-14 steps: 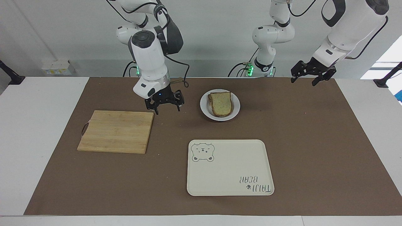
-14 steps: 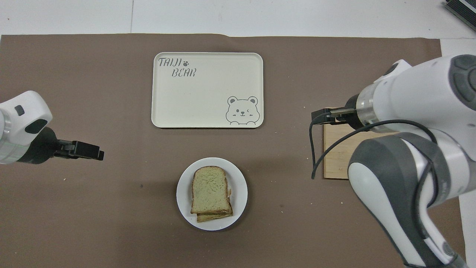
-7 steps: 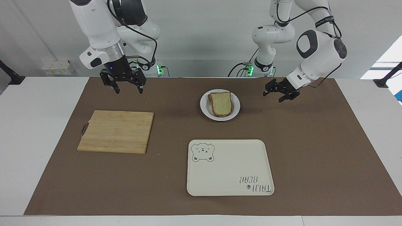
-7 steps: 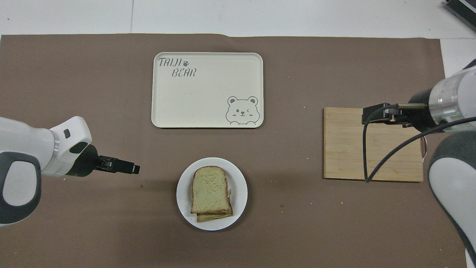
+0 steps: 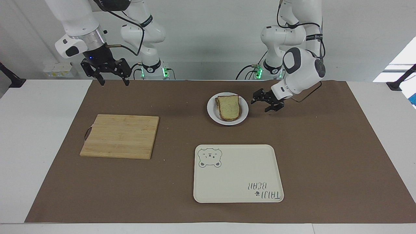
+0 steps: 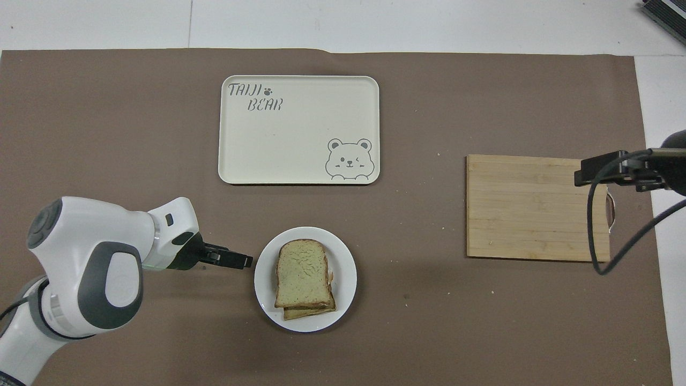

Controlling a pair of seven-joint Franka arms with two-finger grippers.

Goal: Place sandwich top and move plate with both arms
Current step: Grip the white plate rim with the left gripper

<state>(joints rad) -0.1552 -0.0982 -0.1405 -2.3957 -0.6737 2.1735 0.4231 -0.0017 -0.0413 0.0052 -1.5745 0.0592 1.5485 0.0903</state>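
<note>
You can see a bare wooden cutting board [image 5: 120,136] at the right arm's end of the brown table mat [image 5: 325,156]. Nothing lies on it. The right gripper [image 5: 111,81] hangs up in the air over the outer end of the cutting board, holding nothing, with its two black fingers spread wide.

Next comes the small round white plate [image 5: 211,112] in the middle of the mat. On it sits the sandwich top [image 5: 229,107], a pale tan bread slice with a darker brown crust. It lies flat on another slice, and the lower slice [image 6: 308,312] peeks out a little at one edge. From above, its face looks speckled and a bit green.

The big cream tray with a bear drawing [image 5: 237,174] lies farther from the robots than the plate. It has nothing in it.

The left gripper [image 5: 266,104] hangs low just beside the plate, toward the left arm's end. Its fingers are apart and hold nothing, and it is not touching the plate.
</note>
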